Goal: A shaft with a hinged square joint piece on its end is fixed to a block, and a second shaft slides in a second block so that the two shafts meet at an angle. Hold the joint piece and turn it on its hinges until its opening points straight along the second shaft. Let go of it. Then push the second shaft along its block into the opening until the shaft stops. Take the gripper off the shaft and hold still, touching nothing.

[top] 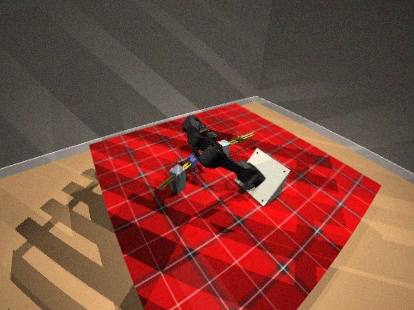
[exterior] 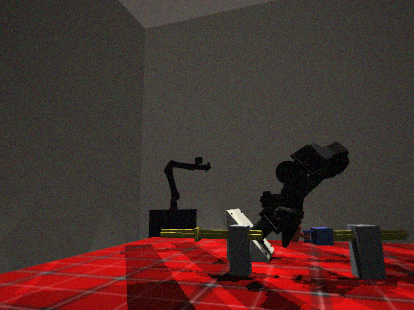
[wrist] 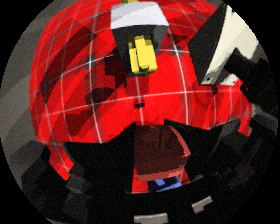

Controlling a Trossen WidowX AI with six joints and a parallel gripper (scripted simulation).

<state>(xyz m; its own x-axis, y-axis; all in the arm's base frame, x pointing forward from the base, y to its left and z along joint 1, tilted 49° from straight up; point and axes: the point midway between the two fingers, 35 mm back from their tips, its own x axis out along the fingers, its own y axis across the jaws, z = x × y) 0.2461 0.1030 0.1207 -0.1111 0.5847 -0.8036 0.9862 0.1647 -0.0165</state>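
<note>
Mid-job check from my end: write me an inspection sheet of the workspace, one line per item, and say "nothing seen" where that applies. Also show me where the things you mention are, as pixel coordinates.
Surface: red plaid covering [top: 283, 245] [exterior: 80, 283] [wrist: 165, 107], crossed by shadows.
Joint piece: reddish, square [wrist: 157, 155], between the fingers; blue part [top: 192, 160] [exterior: 321, 236] beside it.
Fixed shaft: yellow [exterior: 342, 235], in a grey block [top: 178, 178] [exterior: 367, 258].
Second shaft: yellow [top: 245, 137] [exterior: 177, 233] [wrist: 143, 56], through the other grey block [exterior: 240, 255] [wrist: 139, 17]; its tip is outside the joint piece.
Clutter: pale sloped panel [top: 272, 175] [wrist: 230, 50] near the arm; purpose unclear.
Gripper [wrist: 150, 123]: shut on the joint piece.
Cables: nothing seen.
Surroundings: grey walls; another dark arm on a dark pedestal [exterior: 172, 223].
</note>
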